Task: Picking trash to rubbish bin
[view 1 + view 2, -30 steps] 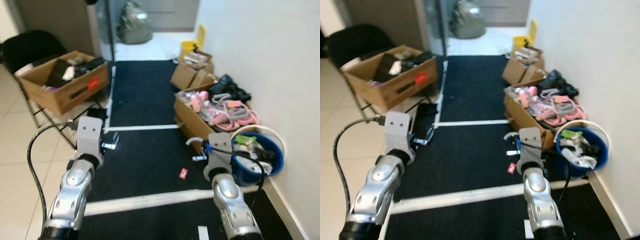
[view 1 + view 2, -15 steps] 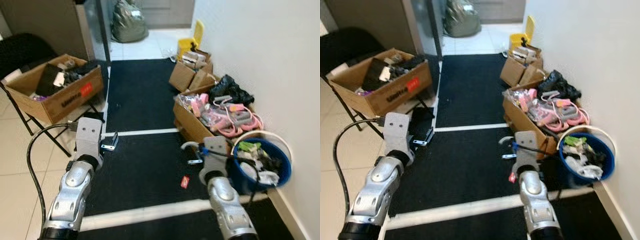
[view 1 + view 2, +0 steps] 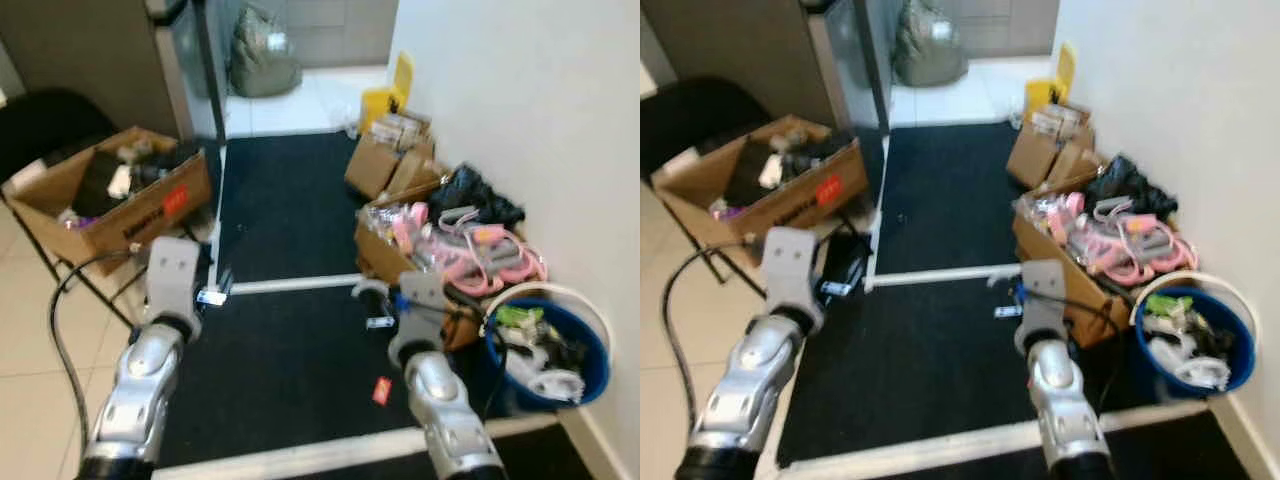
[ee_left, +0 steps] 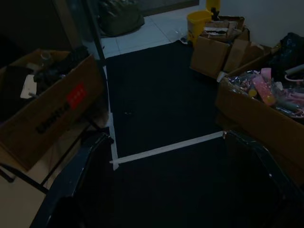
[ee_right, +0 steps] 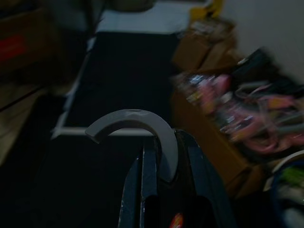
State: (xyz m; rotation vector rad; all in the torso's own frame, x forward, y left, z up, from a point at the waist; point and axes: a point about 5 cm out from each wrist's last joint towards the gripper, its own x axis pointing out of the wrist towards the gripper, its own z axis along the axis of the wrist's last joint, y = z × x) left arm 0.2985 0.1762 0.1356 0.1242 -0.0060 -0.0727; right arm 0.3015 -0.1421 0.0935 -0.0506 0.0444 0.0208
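Black carpet, right gripper pinching grey curved strip, left gripper spread, blue bin beside.

No lettering can be read with certainty. The open brown cardboard box on the black folding chair at the far left carries a red rectangular label and a line of dark printed letters along its side, but both are too dim and blurred to make out. The small red wrapper on the black carpet is likewise illegible.
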